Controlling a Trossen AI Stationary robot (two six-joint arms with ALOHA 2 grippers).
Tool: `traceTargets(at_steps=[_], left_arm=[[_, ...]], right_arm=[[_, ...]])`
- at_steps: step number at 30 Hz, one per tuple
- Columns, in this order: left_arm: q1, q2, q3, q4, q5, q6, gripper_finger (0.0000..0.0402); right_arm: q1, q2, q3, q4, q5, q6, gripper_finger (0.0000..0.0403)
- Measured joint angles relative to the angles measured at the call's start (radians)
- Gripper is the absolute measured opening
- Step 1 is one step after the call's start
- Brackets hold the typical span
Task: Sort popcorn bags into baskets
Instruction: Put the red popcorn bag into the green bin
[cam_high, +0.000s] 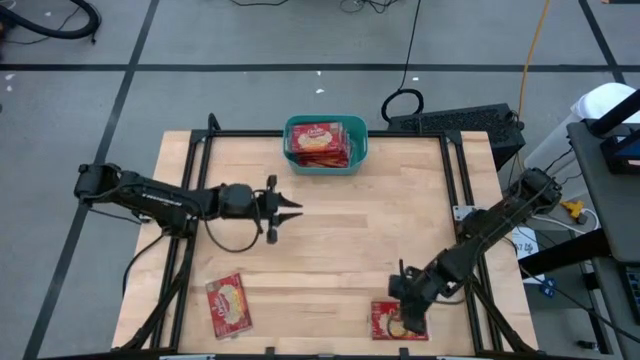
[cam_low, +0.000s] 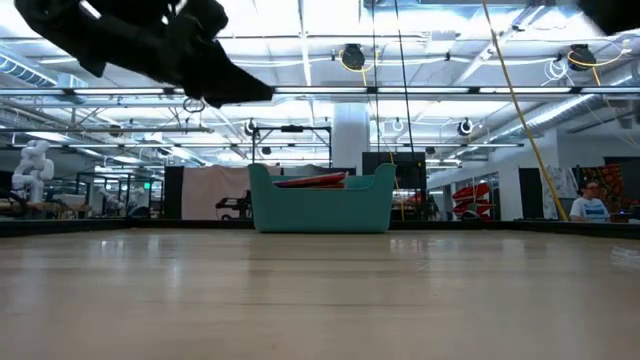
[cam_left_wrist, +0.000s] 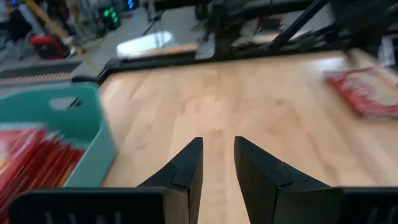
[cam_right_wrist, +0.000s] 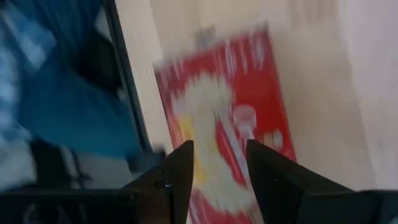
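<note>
left tool narrowly parted, empty | right tool parted above blurred popcorn bag

floor: grey, dark seams | ceiling lights: on | seated person

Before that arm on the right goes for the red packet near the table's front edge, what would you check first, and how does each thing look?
1. Right gripper above the popcorn bag: ok, the right wrist view shows the bag under its fingers.
2. Fingers apart, nothing held: ok.
3. Bag lying flat: ok, though close to the table's front edge.
4. Teal basket has room: cannot tell; it already holds red bags.
5. Left gripper out of the way: ok, mid-table, empty.
6. Second loose bag on the table: not ok, not yet sorted.
</note>
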Motion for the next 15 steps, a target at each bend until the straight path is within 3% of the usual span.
traceTargets(at_steps=[7,15], left_arm=[[-0.102,0.003,0.0,0.016,-0.059,-0.008,0.0093],[-0.125,0.003,0.0,0.012,-0.09,-0.027,0.0093]], right_arm=[[0.077,0.0,0.0,-0.165,0.002,-0.032,0.0141],[0.142,0.0,-0.033,-0.174,0.011,0.043,0.0153]])
